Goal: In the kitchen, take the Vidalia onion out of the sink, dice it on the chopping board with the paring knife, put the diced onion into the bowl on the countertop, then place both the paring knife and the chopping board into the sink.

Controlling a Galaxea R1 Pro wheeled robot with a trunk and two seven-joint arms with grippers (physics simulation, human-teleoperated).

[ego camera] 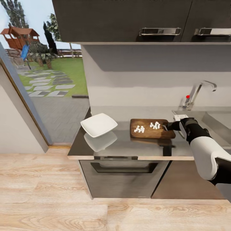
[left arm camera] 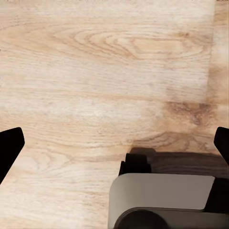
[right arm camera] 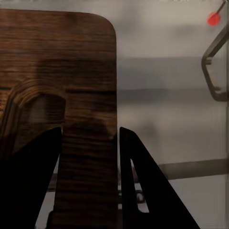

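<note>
The right gripper (ego camera: 167, 126) is gripping the right end of the chopping board (ego camera: 150, 129), its two dark fingers (right arm camera: 143, 191) closed on either side of the board's edge, as the right wrist view is showing. The board is lying on the countertop (ego camera: 128, 146), toward its back edge and right of its middle, with two small heaps of white diced onion (ego camera: 147, 127) sitting on it: one on the board's left part, one near its middle. The white bowl (ego camera: 98, 124) is appearing tilted at the countertop's left end, well apart from the board, with its reflection showing in the glossy slab beneath it. The sink (ego camera: 215, 119) is lying at the countertop's right, and its chrome tap (ego camera: 196, 93) with the red knob (ego camera: 187, 96) is standing at the back edge against the grey wall.

The left gripper (left arm camera: 114, 145) is hanging over the pale wood floor (left arm camera: 95, 71), its fingertips spread wide at the two sides of the left wrist view and nothing between them.

Dark cabinets (ego camera: 128, 19) with steel handles are hanging above the countertop, and an oven (ego camera: 125, 176) is sitting under it. No writing or label is readable anywhere.
</note>
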